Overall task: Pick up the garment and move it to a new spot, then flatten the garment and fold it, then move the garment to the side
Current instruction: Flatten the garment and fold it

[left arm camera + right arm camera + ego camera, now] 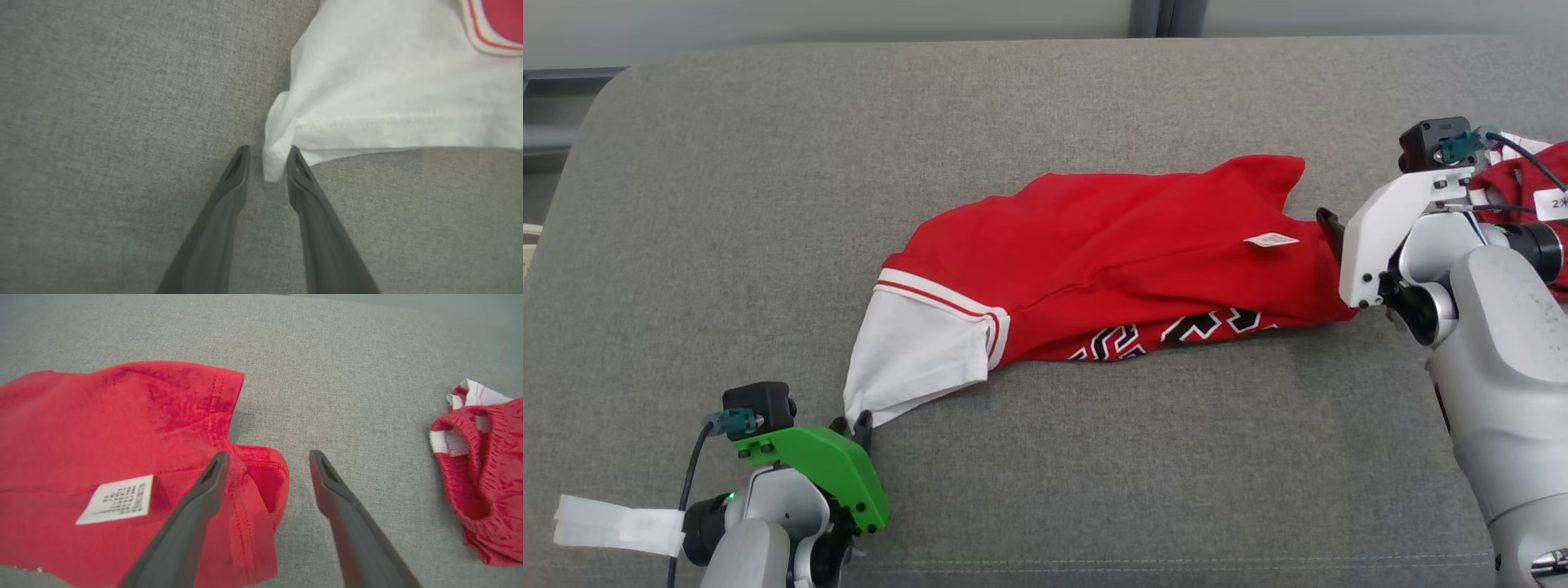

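A red garment (1111,253) with a white sleeve (915,359) and black-and-white lettering lies crumpled along the grey cushioned surface (1094,474). My left gripper (856,425) sits at the sleeve's lowest corner. In the left wrist view that corner (274,163) hangs between the narrowed fingers of the left gripper (267,157), touching one finger with a small gap to the other. My right gripper (1328,225) is at the garment's right end, open. In the right wrist view the right gripper (267,457) straddles the folded red hem (261,477).
A second red piece with white trim (482,477) lies bunched at the far right (1515,175), behind my right arm. A white care label (1270,240) sits on the garment. The cushion's rounded edge (580,163) runs along the left and back.
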`<state>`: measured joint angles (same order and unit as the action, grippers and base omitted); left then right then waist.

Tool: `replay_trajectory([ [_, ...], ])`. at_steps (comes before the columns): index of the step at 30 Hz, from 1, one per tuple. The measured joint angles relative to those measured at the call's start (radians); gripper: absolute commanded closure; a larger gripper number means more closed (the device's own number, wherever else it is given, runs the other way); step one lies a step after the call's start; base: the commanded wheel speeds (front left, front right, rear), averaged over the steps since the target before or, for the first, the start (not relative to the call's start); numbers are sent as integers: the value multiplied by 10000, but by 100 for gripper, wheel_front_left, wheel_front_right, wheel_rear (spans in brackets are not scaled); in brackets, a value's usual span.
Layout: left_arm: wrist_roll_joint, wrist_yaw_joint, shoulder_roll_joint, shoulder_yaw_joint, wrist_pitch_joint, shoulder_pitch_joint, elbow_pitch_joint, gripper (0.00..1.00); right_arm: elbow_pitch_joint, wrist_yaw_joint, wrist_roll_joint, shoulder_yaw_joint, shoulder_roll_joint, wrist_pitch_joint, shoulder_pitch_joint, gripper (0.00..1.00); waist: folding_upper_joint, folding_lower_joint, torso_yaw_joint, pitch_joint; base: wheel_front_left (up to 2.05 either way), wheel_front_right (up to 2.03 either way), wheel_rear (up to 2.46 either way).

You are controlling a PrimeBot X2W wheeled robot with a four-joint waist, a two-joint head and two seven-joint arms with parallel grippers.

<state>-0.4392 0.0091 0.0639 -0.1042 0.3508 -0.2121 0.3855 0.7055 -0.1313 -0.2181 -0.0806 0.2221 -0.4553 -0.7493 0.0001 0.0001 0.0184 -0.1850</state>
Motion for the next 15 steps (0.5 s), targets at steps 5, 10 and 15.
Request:
replay_trajectory([
  [5, 13, 0, 40, -127, 86, -10, -136, 96, 644, 0, -245, 107, -244, -40, -472, 0, 0, 0, 102, -267, 0, 0, 0],
  [10, 13, 0, 48, -238, 75, -92, -226, 100, 1308, 0, -253, 355, -357, -604, -896, 0, 0, 0, 185, -584, 0, 0, 0],
  [15, -23, 0, 48, -249, 0, -181, -174, 100, 1444, 0, -253, 376, -414, -997, -947, 18, 0, 0, 203, -627, 0, 0, 0],
])
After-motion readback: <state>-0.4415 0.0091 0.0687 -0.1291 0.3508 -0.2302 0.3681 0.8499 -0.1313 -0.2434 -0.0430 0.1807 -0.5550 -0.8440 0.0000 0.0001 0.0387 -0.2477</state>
